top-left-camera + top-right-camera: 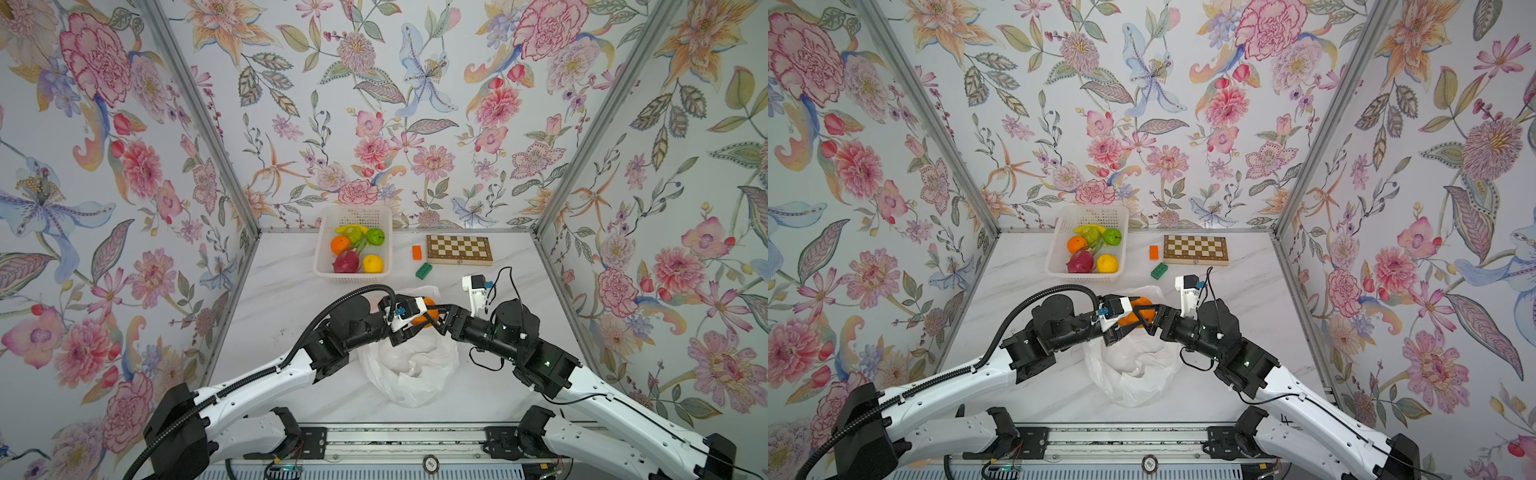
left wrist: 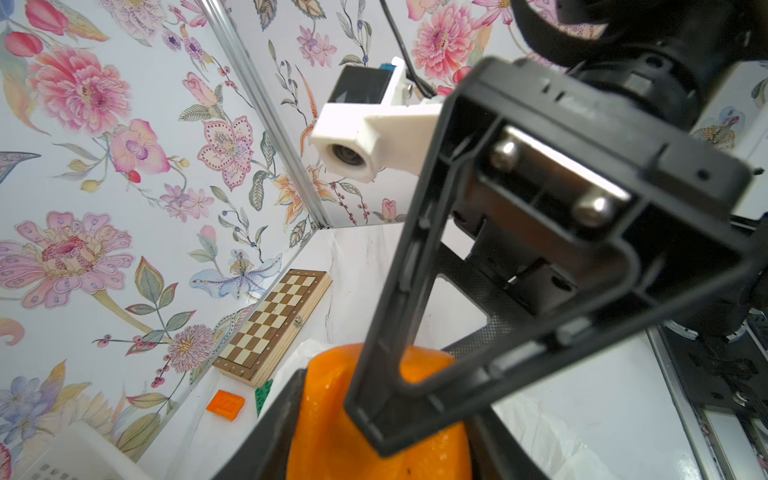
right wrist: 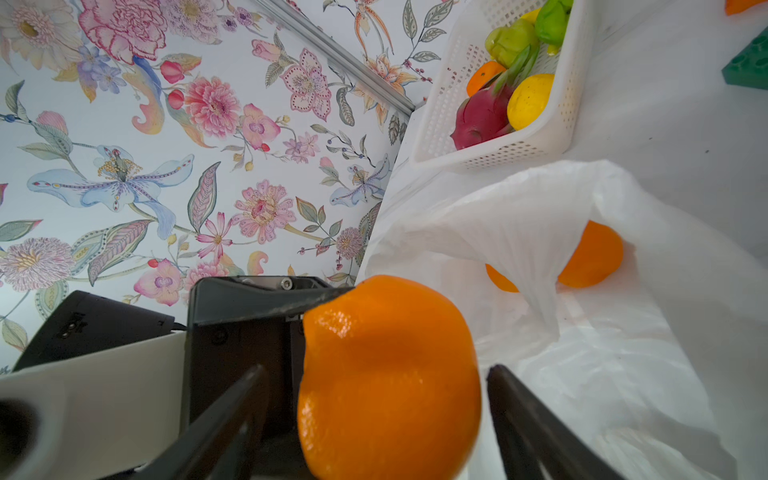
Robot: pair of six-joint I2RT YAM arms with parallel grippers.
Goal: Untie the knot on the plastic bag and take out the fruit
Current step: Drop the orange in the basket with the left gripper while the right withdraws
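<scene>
Right wrist view: right gripper [image 3: 376, 370] spread wide, fingers [image 3: 226, 415] clear of the orange [image 3: 390, 374] between them; just past the fingertips, plastic bag [image 3: 519, 216] gaping, second orange [image 3: 594, 253] inside. Left wrist view, unlike that one: left gripper [image 2: 386, 399] clamped on the same orange, right gripper's finger crossing its front.

Basket [image 1: 321, 249] behind plastic bag [image 1: 411, 368], chessboard [image 1: 459, 248] right of basket

bagged orange [image 3: 592, 254] half hidden by plastic bag [image 3: 528, 232] fold, basket [image 2: 79, 455] cut off
</scene>
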